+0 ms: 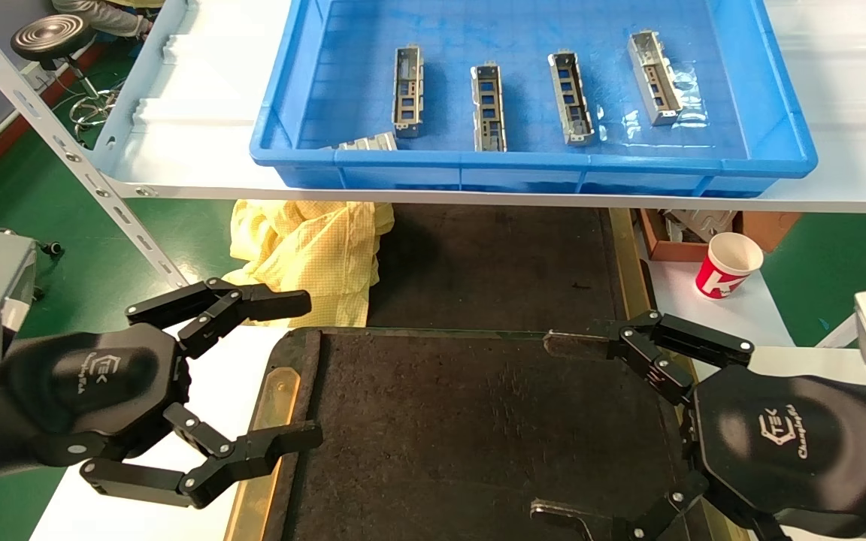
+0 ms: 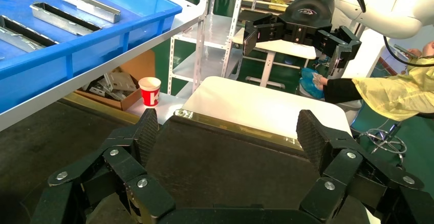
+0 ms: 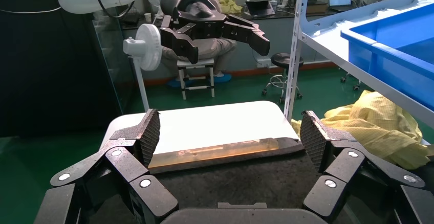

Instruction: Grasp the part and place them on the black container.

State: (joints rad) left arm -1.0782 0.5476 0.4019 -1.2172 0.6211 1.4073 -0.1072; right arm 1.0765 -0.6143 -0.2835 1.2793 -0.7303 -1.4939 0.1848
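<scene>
over black container (image 1: 478,421) | left gripper (image 1: 311,368), right gripper (image 1: 553,424) | jaws released (holding nothing)

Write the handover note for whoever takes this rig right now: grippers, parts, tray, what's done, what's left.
Left gripper: open, empty, over the left edge of the black container.
Right gripper: open, empty, over the container's right side.
Parts: four lie in a row in the blue bin on the shelf, leftmost at, rightmost at; a fifth sits by the bin's front wall.
Done: nothing; no part shows on the container.
Left: grasp each part and place it on the container.
</scene>
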